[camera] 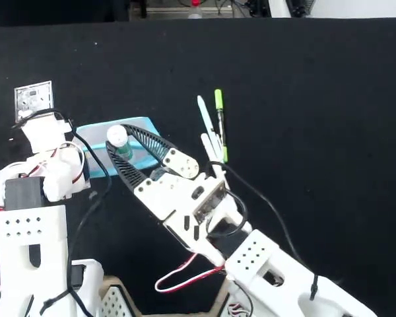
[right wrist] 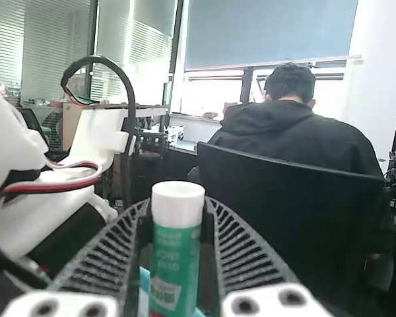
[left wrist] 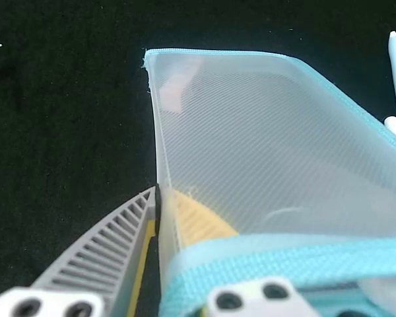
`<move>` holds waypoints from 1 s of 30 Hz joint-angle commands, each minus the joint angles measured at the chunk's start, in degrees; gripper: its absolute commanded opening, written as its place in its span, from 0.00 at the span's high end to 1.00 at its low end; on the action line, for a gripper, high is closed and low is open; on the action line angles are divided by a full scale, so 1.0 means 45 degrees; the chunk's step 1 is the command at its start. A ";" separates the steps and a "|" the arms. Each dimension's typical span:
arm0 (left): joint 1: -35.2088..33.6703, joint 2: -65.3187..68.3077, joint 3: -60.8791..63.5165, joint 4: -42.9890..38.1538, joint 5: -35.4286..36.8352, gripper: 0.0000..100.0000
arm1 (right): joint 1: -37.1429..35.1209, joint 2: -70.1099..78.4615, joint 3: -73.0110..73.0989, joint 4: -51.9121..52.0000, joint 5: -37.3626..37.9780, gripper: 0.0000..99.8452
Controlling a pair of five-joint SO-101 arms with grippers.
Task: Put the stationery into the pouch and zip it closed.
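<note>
A translucent pouch (camera: 96,135) with teal zip trim lies on the black table at the left. My left gripper (camera: 84,155) is shut on its edge; in the left wrist view the pouch (left wrist: 264,152) wall is pinched between the grey finger and a yellow pad at my gripper (left wrist: 160,198). My right gripper (camera: 119,144) is shut on a glue stick (camera: 117,136) with a white cap and green body, held upright above the pouch. The right wrist view shows the glue stick (right wrist: 176,244) standing between the ribbed fingers (right wrist: 112,244). A green pen (camera: 220,122) and a pale pen (camera: 204,115) lie to the pouch's right.
A small square marker card (camera: 33,99) sits at the far left. The right arm's body and cables (camera: 204,218) cross the table's middle. The left arm (right wrist: 86,152) shows close in the right wrist view. Open black table spreads to the right and rear.
</note>
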 commanded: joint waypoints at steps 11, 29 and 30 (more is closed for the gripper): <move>-0.0107 0.0313 0.0342 -0.0020 -0.0059 0.97 | 0.0274 -0.3175 0.1846 -0.0078 0.0000 0.99; -0.0107 0.0313 0.0342 -0.0020 -0.0059 0.97 | 0.0293 -0.9055 0.2725 0.7248 0.0020 0.99; -0.0107 0.0313 0.0342 -0.0020 -0.0059 0.97 | 0.0274 -0.9387 0.2725 0.7678 0.0020 0.99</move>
